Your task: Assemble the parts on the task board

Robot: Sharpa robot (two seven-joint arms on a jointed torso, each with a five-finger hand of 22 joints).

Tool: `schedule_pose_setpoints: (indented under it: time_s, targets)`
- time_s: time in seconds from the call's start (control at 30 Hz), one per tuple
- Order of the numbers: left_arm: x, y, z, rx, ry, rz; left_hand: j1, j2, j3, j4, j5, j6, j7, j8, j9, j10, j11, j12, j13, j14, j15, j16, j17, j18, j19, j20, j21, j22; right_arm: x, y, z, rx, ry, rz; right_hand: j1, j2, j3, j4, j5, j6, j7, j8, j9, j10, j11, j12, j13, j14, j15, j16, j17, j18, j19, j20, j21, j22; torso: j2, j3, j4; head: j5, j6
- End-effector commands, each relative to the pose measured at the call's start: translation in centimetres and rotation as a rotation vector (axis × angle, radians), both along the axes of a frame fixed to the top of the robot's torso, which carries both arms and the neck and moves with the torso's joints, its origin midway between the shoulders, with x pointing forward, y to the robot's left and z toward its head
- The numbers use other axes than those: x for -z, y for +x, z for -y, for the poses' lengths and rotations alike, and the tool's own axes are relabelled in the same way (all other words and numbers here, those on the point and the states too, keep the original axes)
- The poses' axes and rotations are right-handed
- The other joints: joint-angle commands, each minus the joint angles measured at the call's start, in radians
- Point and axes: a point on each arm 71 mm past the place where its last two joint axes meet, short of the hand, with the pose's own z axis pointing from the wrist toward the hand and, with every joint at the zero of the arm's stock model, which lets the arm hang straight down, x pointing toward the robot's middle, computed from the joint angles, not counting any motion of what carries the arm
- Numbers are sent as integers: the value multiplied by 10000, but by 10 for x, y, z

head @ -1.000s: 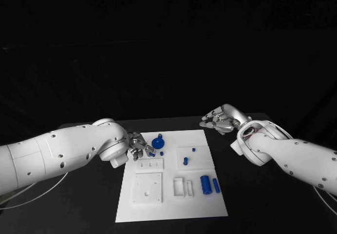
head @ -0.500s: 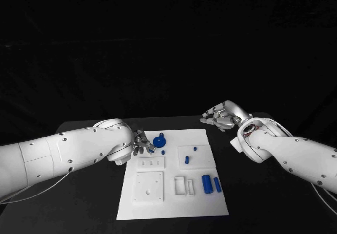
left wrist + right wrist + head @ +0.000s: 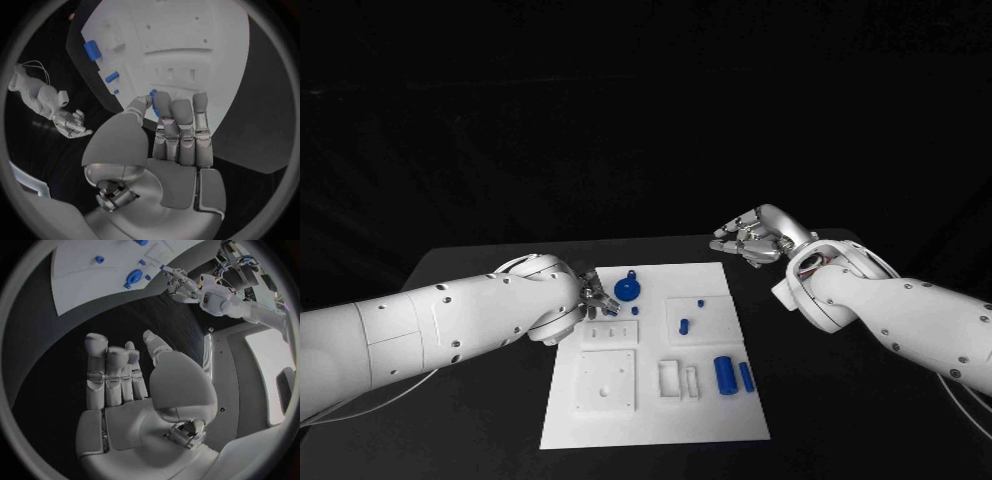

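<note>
Lowering over task board (image 3: 711, 400), left hand (image 3: 597, 296).

Setting: robotics lab / test cell, not a home or shop. Evidence: black table (image 3: 473, 300) w/ black backdrop behind it, no domestic items. Single white task board (image 3: 653, 400) laid centrally as a bench fixture, w/ recessed cutouts and small blue parts (image 3: 723, 377) set out on it. Two white robot arms, each ending in a silver many-fingered hand, left hand (image 3: 596, 296) and right hand (image 3: 750, 240), work over the surface. Loose cabling and exposed wiring visible at the arms, typical of a research rig.
</note>
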Motion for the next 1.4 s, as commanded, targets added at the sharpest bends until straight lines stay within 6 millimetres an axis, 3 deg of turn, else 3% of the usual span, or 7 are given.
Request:
schedule_pose_setpoints:
  time_s: [0.03,0.43,1.4]
  targets:
    - [3,-1,1,-78,29,100,-71,22,1637,-1674,36,714,-610,57,10,76,-481,56,21,275,-211,77,25,-146,2,-11,27,221,-1,0,-2,-118,-67,136,93,5,-61,-10,61,-25,-33,-37,-3,-67,4,-32,-11,-56,-17,-32,-1,99,52,5,-63,608,0,3,-1,-9,-33]
    - [17,-6,-1,-149,-31,-176,-98,21,1652,-1695,49,723,-612,56,13,75,-478,74,38,264,-209,90,43,-145,-16,-8,63,217,-1,0,-2,-127,-78,111,93,5,-61,-10,61,-25,-33,-37,-3,-67,4,-32,-11,-56,-17,-32,-1,99,52,5,-63,608,5,-21,8,-9,-34]
    - [26,-11,0,90,113,-544,-198,41,1667,-1749,52,771,-616,54,-17,74,-439,115,102,251,-194,94,62,-136,-35,16,85,210,0,1,-2,-125,-92,85,81,15,-64,-16,67,-12,-37,-37,-2,-65,1,-24,-10,-51,-19,-17,9,97,60,3,-61,611,7,-8,1,35,-136]
